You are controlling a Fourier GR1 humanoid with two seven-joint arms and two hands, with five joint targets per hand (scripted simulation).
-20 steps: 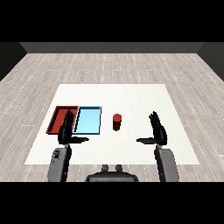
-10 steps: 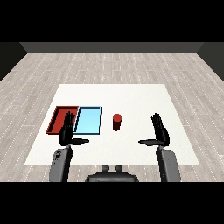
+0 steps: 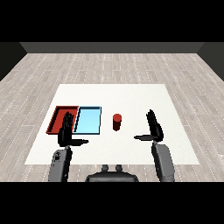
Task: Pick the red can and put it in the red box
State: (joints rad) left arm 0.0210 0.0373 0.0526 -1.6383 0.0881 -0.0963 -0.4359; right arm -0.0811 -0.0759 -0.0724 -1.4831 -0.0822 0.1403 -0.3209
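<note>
— Anything hidden?
— The left hand (image 3: 66, 131) covers the near right corner of the red tray (image 3: 57, 117), beside the blue tray (image 3: 88, 120).
— And the hands?
— Both are raised with fingers straight and thumbs turned inward, holding nothing. The right hand (image 3: 153, 127) is well right of the red can (image 3: 117, 122), which stands upright on the white table (image 3: 131, 98), just right of the blue tray.

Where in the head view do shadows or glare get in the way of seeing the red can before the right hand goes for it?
Head view: no glare on the white table; lighting is even. The red can stands out cleanly, upright, right of the light blue tray. The left hand covers part of the red tray; the right hand blocks nothing.
</note>
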